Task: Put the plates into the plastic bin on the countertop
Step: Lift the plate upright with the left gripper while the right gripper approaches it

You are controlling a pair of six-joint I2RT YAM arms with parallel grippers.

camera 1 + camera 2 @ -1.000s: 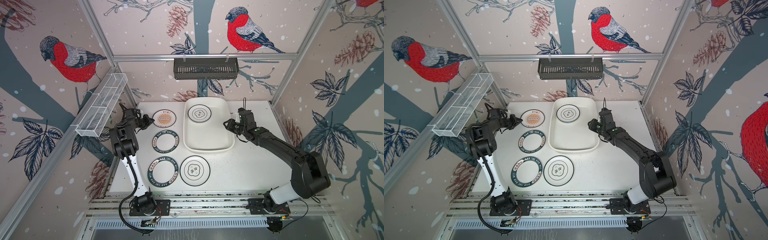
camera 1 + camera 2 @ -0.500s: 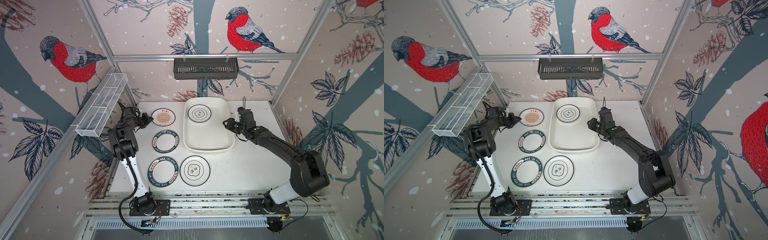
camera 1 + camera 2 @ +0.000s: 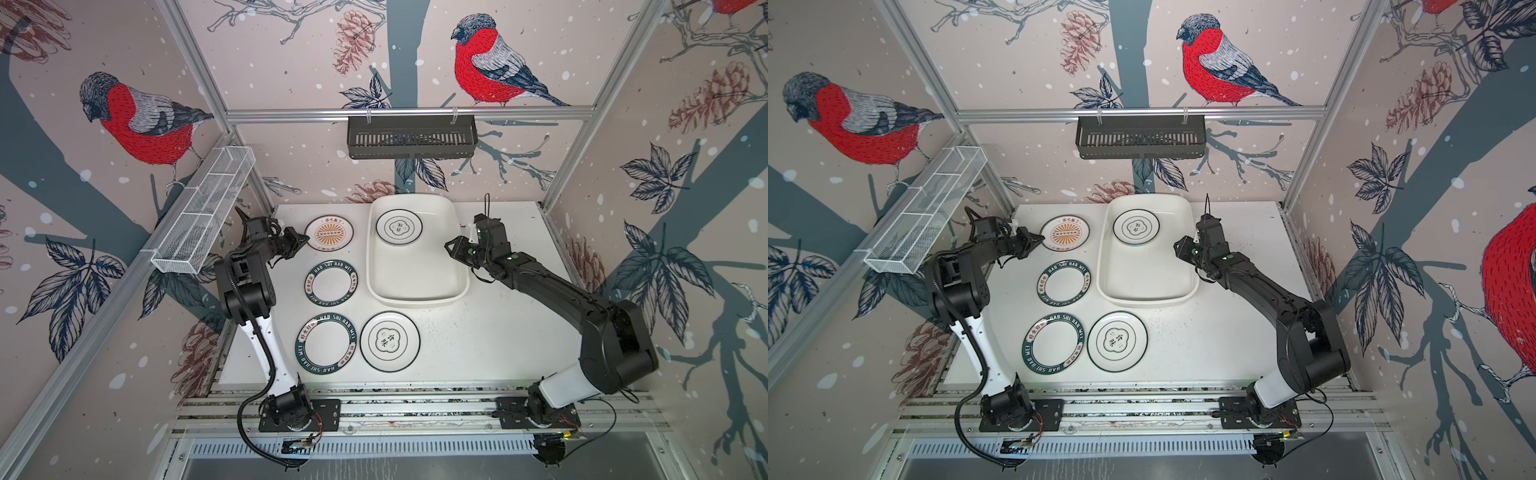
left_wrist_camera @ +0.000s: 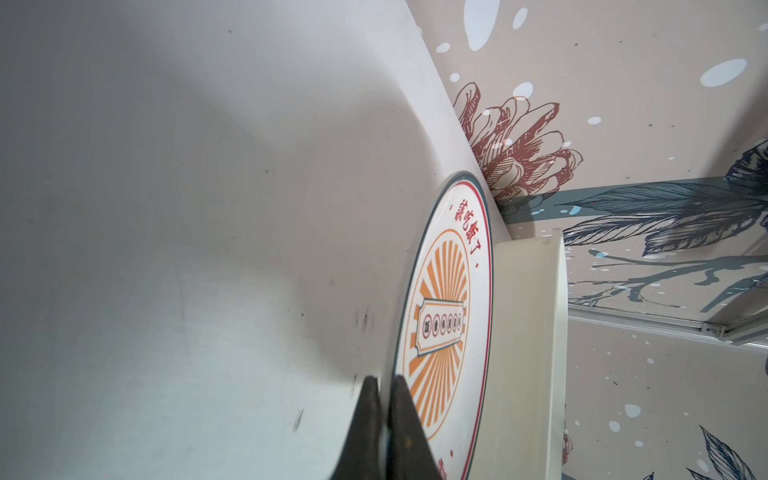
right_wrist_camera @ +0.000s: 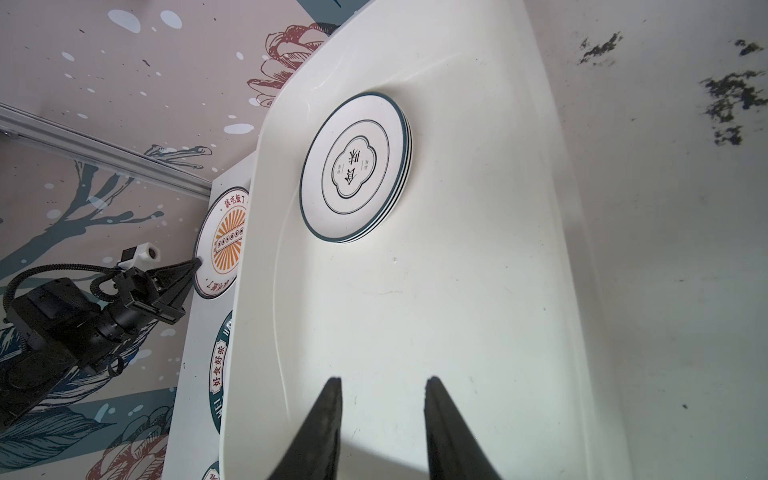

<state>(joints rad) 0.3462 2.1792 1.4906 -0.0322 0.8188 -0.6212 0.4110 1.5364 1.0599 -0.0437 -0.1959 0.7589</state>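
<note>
An orange sunburst plate (image 3: 329, 233) (image 3: 1065, 233) is held a little above the back left of the countertop (image 3: 498, 324). My left gripper (image 3: 306, 240) (image 4: 384, 382) is shut on its near rim, and the plate's thin edge (image 4: 444, 316) runs between the fingers. The plastic bin (image 3: 415, 297) (image 3: 1148, 297) holds a stack of thin-rimmed emblem plates (image 3: 399, 227) (image 5: 355, 166) at its far end. Two lettered-rim plates (image 3: 331, 282) (image 3: 326, 348) and one emblem plate (image 3: 389, 340) lie flat in front. My right gripper (image 3: 449, 245) (image 5: 382, 380) hangs open over the bin's right side, holding nothing.
A black slotted shelf (image 3: 411, 137) hangs on the back rail. A white wire-mesh basket (image 3: 203, 216) is fixed along the left frame, just above my left arm. Dark specks (image 5: 727, 104) mark the tabletop right of the bin. Aluminium framing edges the table.
My left arm's elbow has shifted slightly while its gripper stays at the sunburst plate's rim. The right arm is almost still.
</note>
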